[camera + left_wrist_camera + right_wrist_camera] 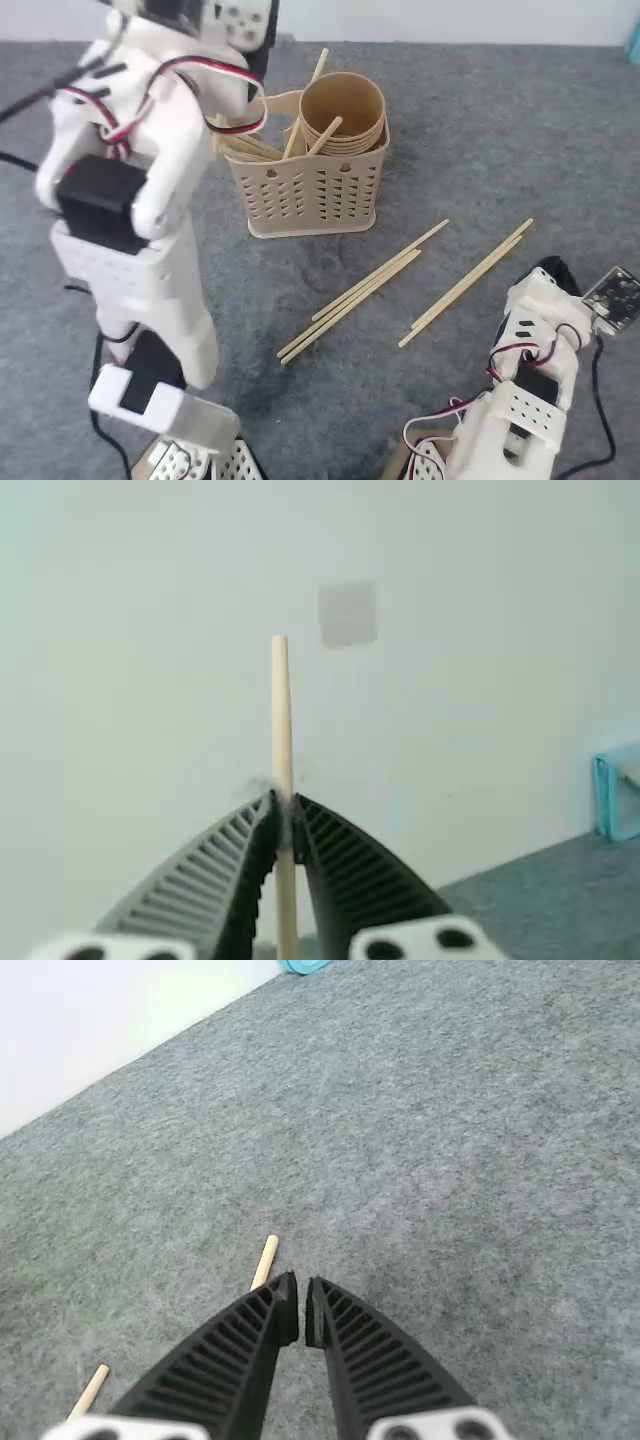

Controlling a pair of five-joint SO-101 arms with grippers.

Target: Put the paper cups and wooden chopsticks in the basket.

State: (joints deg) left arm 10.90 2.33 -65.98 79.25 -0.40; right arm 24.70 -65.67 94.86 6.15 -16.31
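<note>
I can read no text, number or sign from here. The small board (612, 298) on one arm is too tiny to tell; the grey wall patch (347, 613) looks blank.

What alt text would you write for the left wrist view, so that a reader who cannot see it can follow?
The left pincer is shut on a wooden chopstick, which runs out past its tips toward a plain pale wall. A corner of the grey table covering and a light blue object lie farther off.
</note>
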